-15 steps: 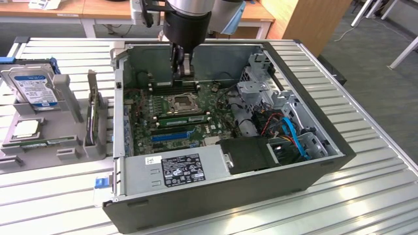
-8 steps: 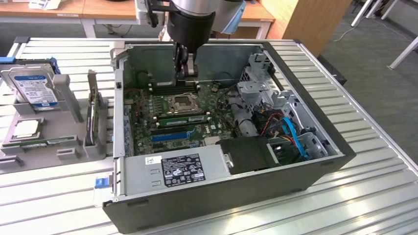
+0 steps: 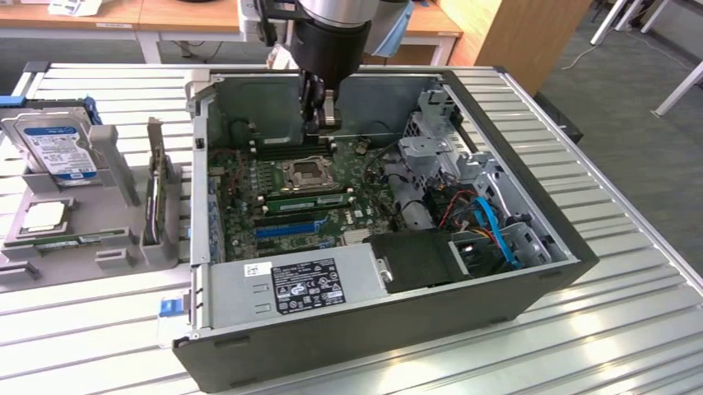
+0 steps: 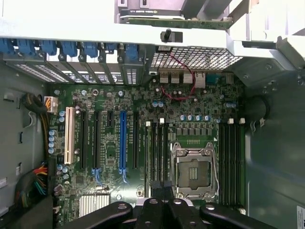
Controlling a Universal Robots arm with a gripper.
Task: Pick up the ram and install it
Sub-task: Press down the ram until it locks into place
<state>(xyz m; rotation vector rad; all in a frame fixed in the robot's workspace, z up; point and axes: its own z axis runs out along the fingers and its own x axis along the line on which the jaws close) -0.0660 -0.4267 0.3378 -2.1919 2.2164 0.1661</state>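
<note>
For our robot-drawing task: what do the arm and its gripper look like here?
The arm is a thick round tube, silver-grey above and black below. The gripper is narrow, dark metal. In the wrist view its black linkage bars carry round silver pivot bolts.

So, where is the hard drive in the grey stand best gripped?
By its top edge, coming from above. The hard drive stands upright in the grey stand, so its upper part is free and its two flat faces suit a pinch.
</note>
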